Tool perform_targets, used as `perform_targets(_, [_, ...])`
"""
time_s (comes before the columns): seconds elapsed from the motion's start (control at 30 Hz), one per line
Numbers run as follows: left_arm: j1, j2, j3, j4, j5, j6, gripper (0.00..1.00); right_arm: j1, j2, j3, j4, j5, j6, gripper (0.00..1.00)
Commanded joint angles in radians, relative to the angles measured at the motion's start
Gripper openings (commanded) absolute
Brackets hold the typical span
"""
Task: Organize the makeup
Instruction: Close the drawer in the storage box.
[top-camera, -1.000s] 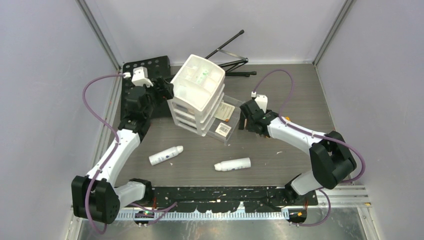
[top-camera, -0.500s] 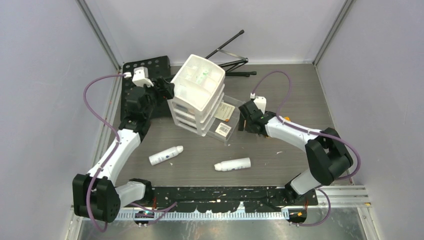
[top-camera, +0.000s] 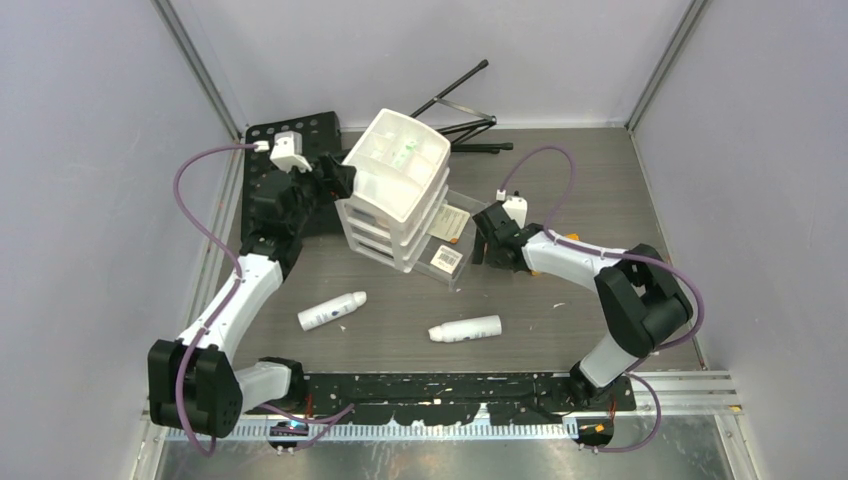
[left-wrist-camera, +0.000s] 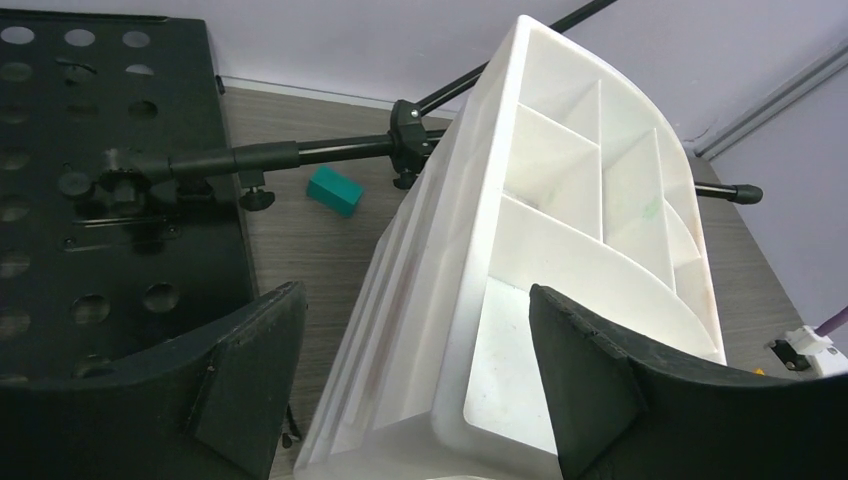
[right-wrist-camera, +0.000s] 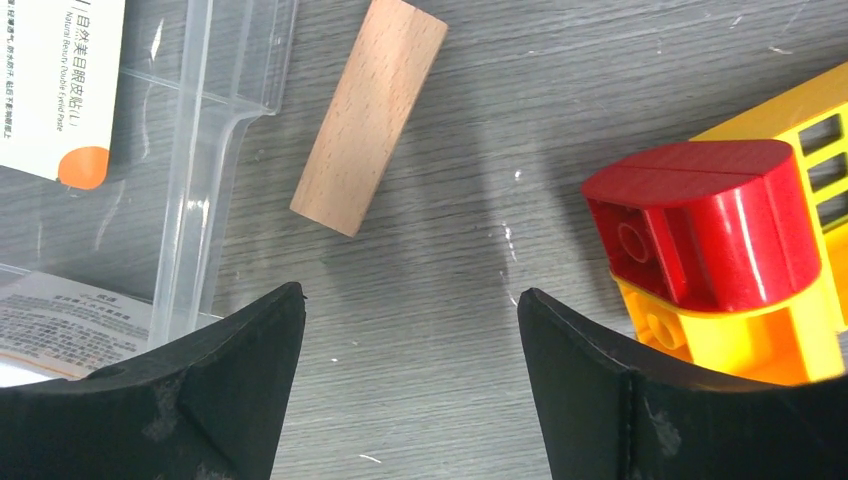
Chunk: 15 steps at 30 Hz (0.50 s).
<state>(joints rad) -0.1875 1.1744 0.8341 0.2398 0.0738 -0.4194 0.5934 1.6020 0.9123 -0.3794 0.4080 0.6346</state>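
Two white bottles (top-camera: 332, 311) (top-camera: 465, 328) lie on the table in front of a white drawer organizer (top-camera: 395, 190). My left gripper (top-camera: 337, 181) is open, its jaws straddling the organizer's near left corner (left-wrist-camera: 470, 400) without closing on it. My right gripper (top-camera: 487, 236) is open and empty, low over bare table beside a clear plastic tray (top-camera: 450, 245) that holds printed cards. The top compartments of the organizer (left-wrist-camera: 560, 250) look nearly empty. Compacts, palette, lipstick and brushes are out of view.
A tan wooden block (right-wrist-camera: 370, 115) and a red-and-yellow block (right-wrist-camera: 730, 260) lie ahead of the right gripper (right-wrist-camera: 410, 370), the clear tray's rim (right-wrist-camera: 200, 200) at its left. A green block (left-wrist-camera: 334, 190) and a black folding stand (left-wrist-camera: 250, 158) lie behind the organizer, and a black perforated plate (left-wrist-camera: 90, 200) lies to its left.
My right gripper has moved down toward the table. My left gripper has shifted slightly right along the organizer's corner. The bottles have not moved.
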Motion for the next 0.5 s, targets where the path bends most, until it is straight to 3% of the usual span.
perform_targets(0.0, [-0.003, 0.017, 0.023, -0.001, 0.057, 0.017, 0.83, -0.003, 0.018, 0.041, 0.047, -0.013, 0.024, 0.82])
perform_targets(0.47, [-0.003, 0.035, 0.03, 0.004, 0.084, 0.018, 0.83, -0.002, 0.046, 0.071, 0.069, -0.048, 0.039, 0.8])
